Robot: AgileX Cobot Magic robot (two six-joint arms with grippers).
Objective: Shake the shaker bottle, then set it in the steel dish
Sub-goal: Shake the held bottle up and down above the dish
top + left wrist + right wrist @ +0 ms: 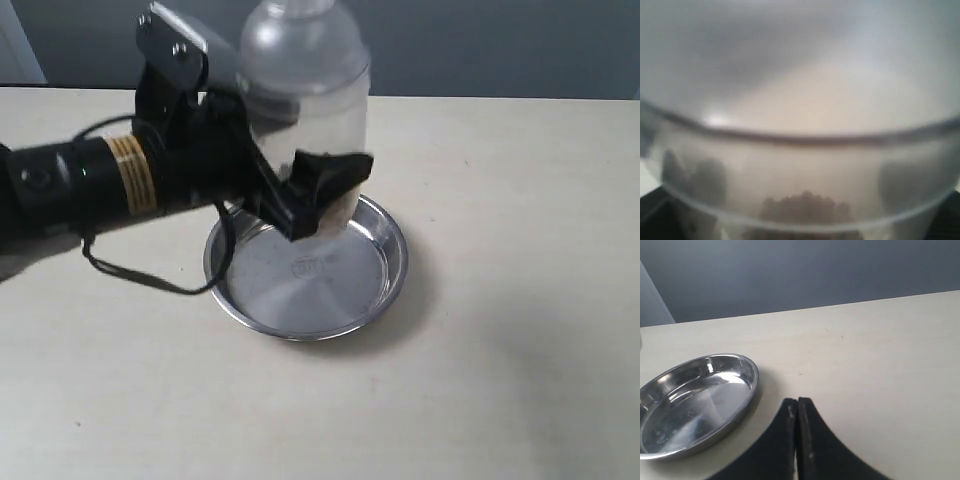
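Observation:
The frosted shaker bottle [310,90] hangs upright in the air above the far rim of the steel dish [370,300]. My left gripper [315,195] is shut on its lower body, black fingers on either side. In the left wrist view the bottle [805,100] fills the picture, with brownish granules [807,205] at its base and dark finger shapes behind the plastic. The steel dish [747,385] lies on the table in the right wrist view, next to my right gripper [798,407], which is shut on nothing. The right gripper is out of the exterior view.
A pale tabletop [500,380] stretches around the dish, with bare surface to the right and front. A black cable [150,280] droops in a loop along the left arm, clear of the table. A dark grey wall stands behind the table.

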